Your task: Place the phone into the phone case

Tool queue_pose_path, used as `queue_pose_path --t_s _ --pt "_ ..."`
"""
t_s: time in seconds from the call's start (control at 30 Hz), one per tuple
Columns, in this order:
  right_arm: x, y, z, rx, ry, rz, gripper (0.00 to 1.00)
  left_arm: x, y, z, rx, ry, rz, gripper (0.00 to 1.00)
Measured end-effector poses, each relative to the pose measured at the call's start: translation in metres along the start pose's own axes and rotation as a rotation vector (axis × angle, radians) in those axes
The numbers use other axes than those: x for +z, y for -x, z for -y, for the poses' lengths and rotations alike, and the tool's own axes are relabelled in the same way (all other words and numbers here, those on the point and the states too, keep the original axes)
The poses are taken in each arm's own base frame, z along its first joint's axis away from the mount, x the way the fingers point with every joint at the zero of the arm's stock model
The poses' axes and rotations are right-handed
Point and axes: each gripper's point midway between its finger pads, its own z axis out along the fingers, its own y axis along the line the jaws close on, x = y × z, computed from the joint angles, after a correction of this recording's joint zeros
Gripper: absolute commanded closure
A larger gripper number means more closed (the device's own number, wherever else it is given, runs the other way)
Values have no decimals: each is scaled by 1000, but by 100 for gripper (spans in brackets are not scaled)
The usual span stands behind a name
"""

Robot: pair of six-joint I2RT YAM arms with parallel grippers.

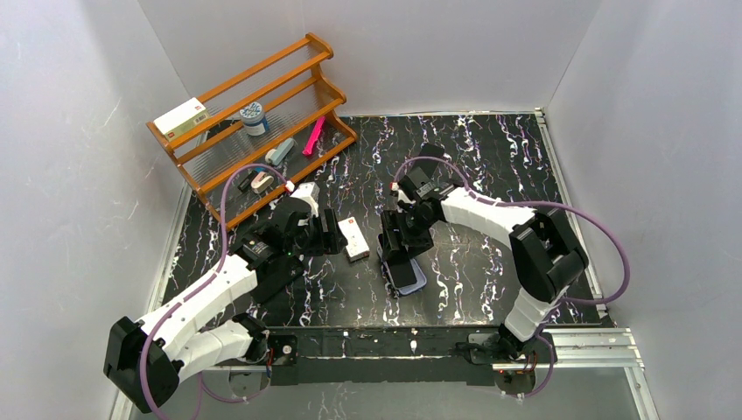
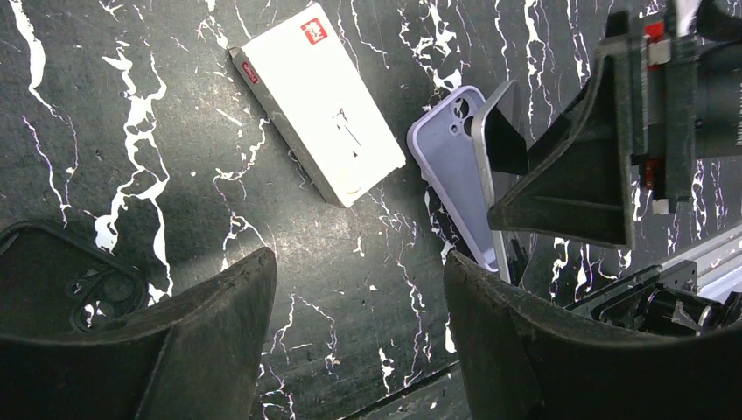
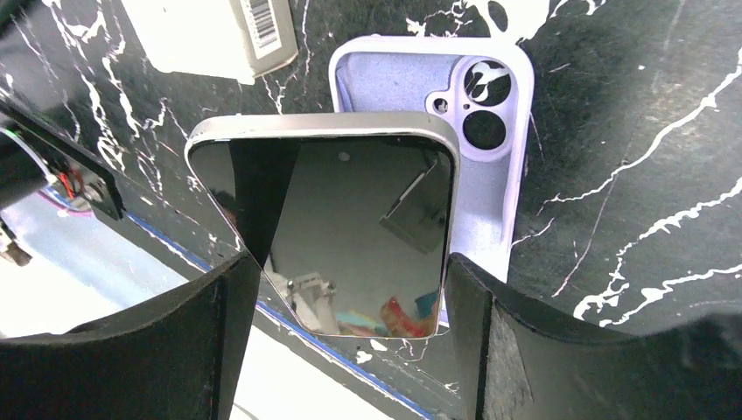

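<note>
Room first: open marbled table (image 1: pixel 490 166) across the whole floor, under both arms. White walls on three sides. A wooden rack (image 1: pixel 262 79) filling the far left corner. Along the near edge, a metal rail (image 1: pixel 595 337), near the work spot.

By count: two arms, two grippers, one phone, one lilac case, two white boxes, one rack.

Clamped by its two long sides between the fingers of the right gripper (image 3: pixel 350 276): the phone (image 3: pixel 332 192), glossy face up, tilted, its far end raised over the case (image 3: pixel 486 175). Contact at the near end: cannot tell. Case flat on the table, open side up, camera cutout uncovered. Just left of the case and apart from it, one white box (image 2: pixel 319 105).

Left gripper (image 2: pixel 359 262) hovering near the box, fingers wide apart, nothing between them.

Only from the left wrist: the phone seen edge-on, slanting up from the case, and a dark case-like shape (image 2: pixel 61 280) by the left finger, too shadowed to name. Only from the right wrist: the grip on both sides. Only from above: rack and walls.
</note>
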Motion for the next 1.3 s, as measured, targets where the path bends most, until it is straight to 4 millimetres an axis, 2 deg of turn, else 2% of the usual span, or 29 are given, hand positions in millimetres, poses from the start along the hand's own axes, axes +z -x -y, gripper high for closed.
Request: queue_pose_path --t_s 0.2,0.53,0.9,0.97,1.17,1.3 --pt "10 -9 8 -43 -3 -62 49 0 0 -1 0 7 0 32" --pt "12 -9 10 -122 8 -64 43 0 0 -2 0 10 3 32" --pt "18 -11 18 -130 -12 -74 16 -1 3 0 -1 6 8 32" --pt "18 -11 18 -128 -16 -72 12 -2 5 2 -3 2 11 32" --pt "4 -9 10 -123 -4 -39 9 0 2 6 -20 -10 -8 36" --pt "-5 -6 4 -131 8 -11 12 4 -6 13 -20 -28 -44 38"
